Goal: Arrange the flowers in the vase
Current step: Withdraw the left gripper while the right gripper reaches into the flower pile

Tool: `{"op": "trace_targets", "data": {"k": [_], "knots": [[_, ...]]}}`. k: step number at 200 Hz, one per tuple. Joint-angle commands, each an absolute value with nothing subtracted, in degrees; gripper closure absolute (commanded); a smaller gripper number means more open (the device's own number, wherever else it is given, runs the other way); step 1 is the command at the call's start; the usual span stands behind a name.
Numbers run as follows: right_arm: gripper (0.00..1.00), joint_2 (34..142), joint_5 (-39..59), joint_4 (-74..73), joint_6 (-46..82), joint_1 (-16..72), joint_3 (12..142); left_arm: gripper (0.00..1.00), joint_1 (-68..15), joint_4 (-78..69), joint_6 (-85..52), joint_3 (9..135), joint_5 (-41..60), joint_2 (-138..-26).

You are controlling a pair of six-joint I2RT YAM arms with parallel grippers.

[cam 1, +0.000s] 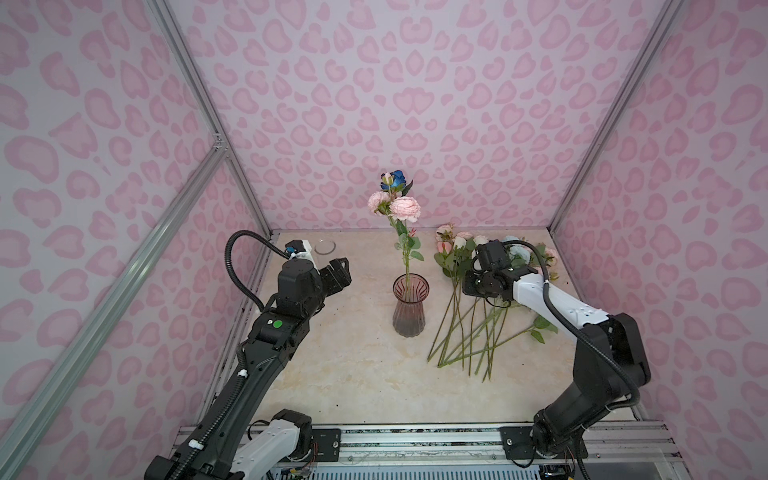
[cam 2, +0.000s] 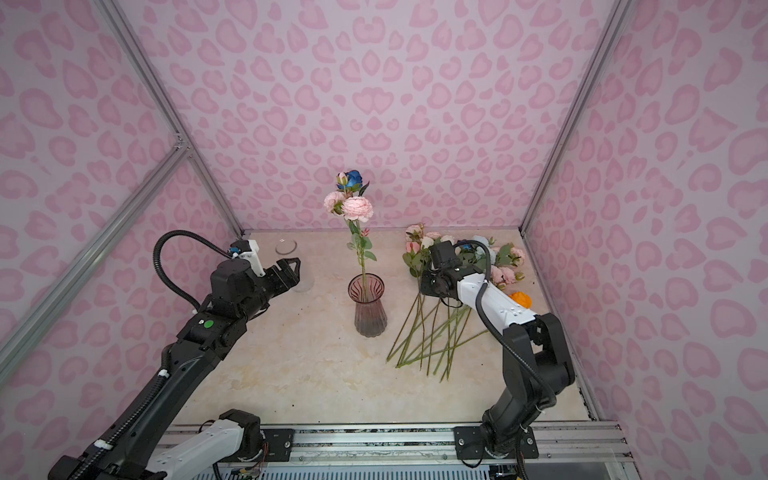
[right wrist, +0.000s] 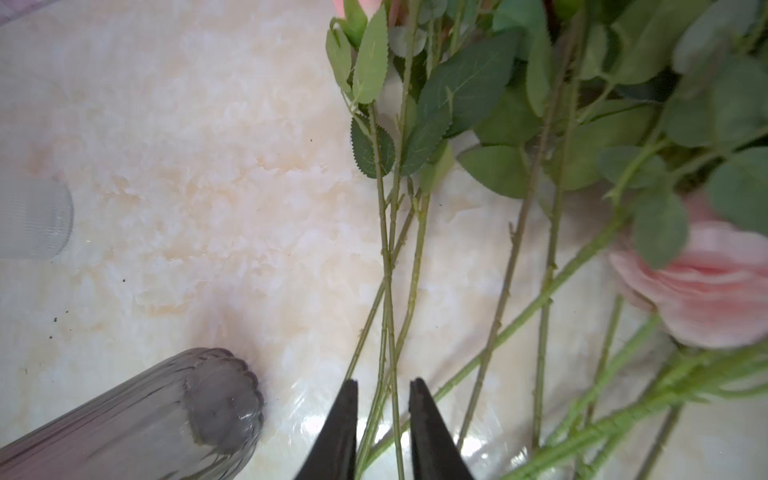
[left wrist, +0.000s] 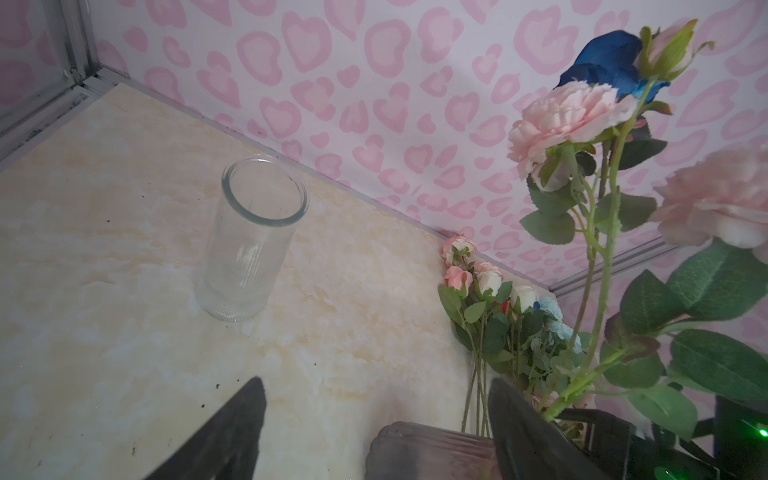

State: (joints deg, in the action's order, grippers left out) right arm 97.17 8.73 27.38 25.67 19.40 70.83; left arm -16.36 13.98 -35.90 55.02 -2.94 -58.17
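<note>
In both top views a ribbed, smoky vase (cam 1: 409, 307) stands upright near the middle of the marble-look table (cam 1: 353, 386), already carrying a few flowers (cam 1: 404, 208): two pink blooms and a dark blue one riding high on long stems. The rest lie in a loose heap (cam 1: 453, 259) just to its right, stems fanned toward the front, likely so each can be taken low and lifted clear. The left fingers (cam 1: 343, 272) hang wide apart and empty to the vase's left, apart from it. The right fingers (cam 1: 468, 289) point down into the heap, hidden under their own wrist. In a top view an orange bloom (cam 2: 520, 298) peeks out behind the right arm, and a clear glass (cam 2: 286, 248) stands unused at the back left. Most of the job, by the look of the heap, lies ahead.

From the left wrist, both fingers show spread and gripping nothing; beyond them sits the vase's base, its pink bloom (left wrist: 573, 112) leaning overhead. The clear glass (left wrist: 253, 241) is empty.

From the right wrist, the fingers are parted only narrowly and straddle two or three thin stems (right wrist: 388, 291) of the heap, not visibly pinching them. That spot, low on bare stem and clear of the leaves, looks chosen for a clean hold. The vase's base (right wrist: 216, 403) stands near.
</note>
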Motion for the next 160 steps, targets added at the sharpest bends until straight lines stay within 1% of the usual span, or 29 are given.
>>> {"op": "trace_targets", "data": {"k": [1, 26, 55, 68, 82, 90, 105, 123, 139, 160], "knots": [[0.76, 103.04, 11.37, 25.64, 25.19, 19.53, 73.72, 0.15, -15.76, 13.26, -33.85, 55.62, -0.82, -58.29], [0.72, 110.38, 10.57, 24.85, 24.73, 19.86, 78.41, 0.15, -15.64, 11.56, -30.36, 54.43, -1.67, -57.41], [0.72, 116.82, 8.11, 28.29, 23.67, 20.46, 84.63, 0.15, -15.56, 10.03, -30.14, 52.20, -0.68, -56.14], [0.73, 117.30, 6.20, 28.68, 23.02, 20.92, 85.56, 0.16, -15.59, 9.91, -29.54, 51.98, 1.26, -55.38], [0.79, 118.12, 3.27, 30.70, 21.83, 21.54, 87.43, 0.16, -15.56, 8.51, -29.58, 50.48, 2.14, -54.15], [0.79, 117.45, 1.10, 30.22, 21.19, 22.05, 86.23, 0.16, -15.39, 8.29, -30.52, 50.18, 2.28, -53.53], [0.79, 115.99, 0.21, 28.88, 21.00, 22.58, 82.99, 0.17, -15.29, 8.45, -29.51, 50.56, 3.77, -53.09], [0.79, 114.80, 0.59, 28.38, 21.28, 22.62, 81.49, 0.16, -15.29, 7.62, -30.11, 49.49, 2.66, -53.14], [0.79, 113.63, -1.88, 28.36, 20.71, 23.02, 79.84, 0.17, -15.21, 7.48, -30.50, 49.94, 5.00, -54.13], [0.78, 113.39, -1.46, 28.00, 20.35, 22.94, 77.67, 0.19, -15.21, 8.09, -30.94, 50.97, 7.18, -55.51]]}}
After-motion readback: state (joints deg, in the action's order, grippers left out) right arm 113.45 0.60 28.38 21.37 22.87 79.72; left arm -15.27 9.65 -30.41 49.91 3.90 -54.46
